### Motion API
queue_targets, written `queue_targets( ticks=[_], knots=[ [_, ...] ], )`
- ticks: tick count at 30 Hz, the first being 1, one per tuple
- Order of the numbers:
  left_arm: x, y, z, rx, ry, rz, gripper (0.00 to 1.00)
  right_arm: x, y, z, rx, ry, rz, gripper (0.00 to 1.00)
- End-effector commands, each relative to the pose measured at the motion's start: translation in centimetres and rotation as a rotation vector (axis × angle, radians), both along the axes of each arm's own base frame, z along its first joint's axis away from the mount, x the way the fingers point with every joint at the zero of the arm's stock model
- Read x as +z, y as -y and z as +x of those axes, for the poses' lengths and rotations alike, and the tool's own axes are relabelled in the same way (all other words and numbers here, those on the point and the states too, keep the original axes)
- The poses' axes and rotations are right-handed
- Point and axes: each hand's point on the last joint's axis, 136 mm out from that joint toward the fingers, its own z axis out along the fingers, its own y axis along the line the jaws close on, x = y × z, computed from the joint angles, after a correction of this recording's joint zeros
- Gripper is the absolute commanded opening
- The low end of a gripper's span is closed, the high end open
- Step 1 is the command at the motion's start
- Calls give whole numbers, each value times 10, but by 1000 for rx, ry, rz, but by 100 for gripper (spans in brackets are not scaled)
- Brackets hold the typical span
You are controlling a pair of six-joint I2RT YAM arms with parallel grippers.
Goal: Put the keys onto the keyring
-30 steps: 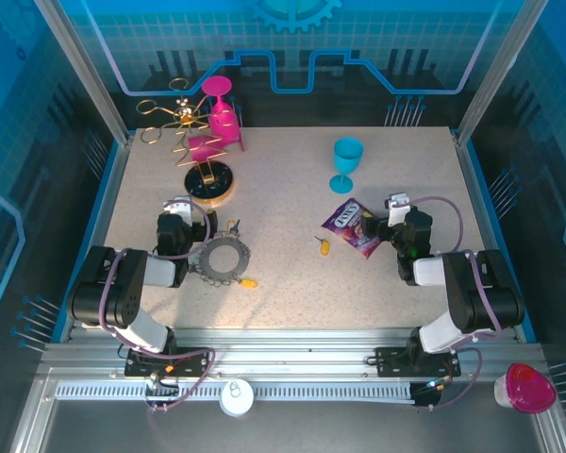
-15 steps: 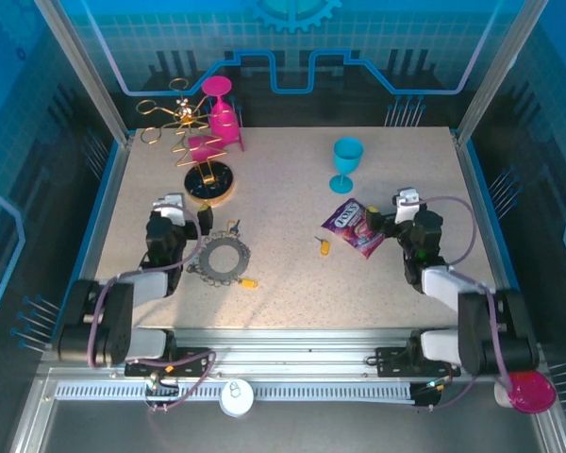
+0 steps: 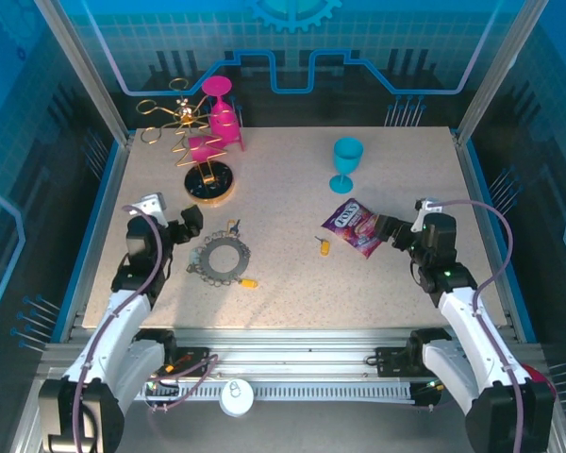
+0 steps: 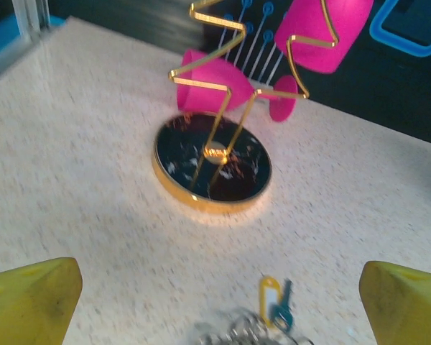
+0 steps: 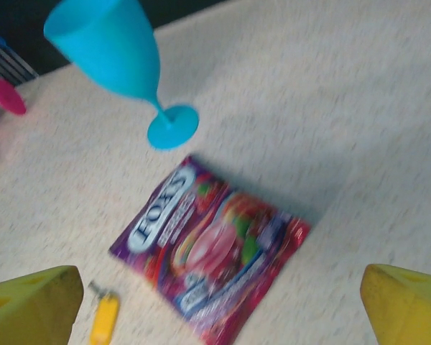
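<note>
Three keys (image 3: 249, 281) on the table (image 3: 292, 198), top view. One yellow-headed key sits just beside the near-right edge of the keyring (image 3: 224, 257). A second key (image 3: 232, 227) is at the ring's far edge, touching or not I cannot tell. The third key (image 3: 324, 247) lies well apart to the right, just left of the purple snack packet (image 3: 354, 227). The keyring lies flat in front of the left arm, between the gold wire stand (image 3: 208, 179) and the near table edge.

Left gripper (image 3: 194, 223): jaws wide apart, nothing between them, just left of the ring's far side, aimed toward the stand. In the left wrist view the yellow fingertips (image 4: 30, 302) are in the bottom corners and the ring's far edge (image 4: 237, 332) is low between them. The yellow-tagged key (image 4: 269, 293) is just beyond it, with the stand's black round base (image 4: 212, 162) farther on. A pink goblet (image 4: 208, 90) sits tilted behind the base.

Right gripper (image 3: 385, 229): jaws wide apart, empty, just right of the packet. In the right wrist view the packet (image 5: 212, 248) lies flat between the yellow fingertips (image 5: 406, 309). The blue goblet (image 5: 122, 50) stands upright beyond it. The third key (image 5: 104, 316) is at lower left, near the packet's corner.
</note>
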Motion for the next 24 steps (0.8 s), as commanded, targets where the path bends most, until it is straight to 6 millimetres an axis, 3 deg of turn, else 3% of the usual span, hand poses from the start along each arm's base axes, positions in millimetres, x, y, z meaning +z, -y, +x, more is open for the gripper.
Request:
queue_targets(
  ticks=[1, 5, 9, 16, 20, 24],
  knots=[
    [-26, 16, -23, 5, -182, -217, 99, -30, -24, -36, 22, -237, 112, 100],
    [-43, 35, -34, -16, -299, -376, 99, -34, -50, -47, 86, -297, 120, 100],
    [-61, 47, -47, -15, -433, -389, 99, -34, -78, -51, 162, -333, 95, 100],
    [-93, 41, -74, 98, -644, -376, 99, -45, -121, -50, 278, -379, 41, 100],
    [-104, 46, -72, 106, -679, -412, 93, -50, -143, -45, 340, -413, 23, 97],
    [-101, 63, -61, 46, -688, -419, 86, -50, -160, -37, 385, -418, 18, 93]
  ],
)
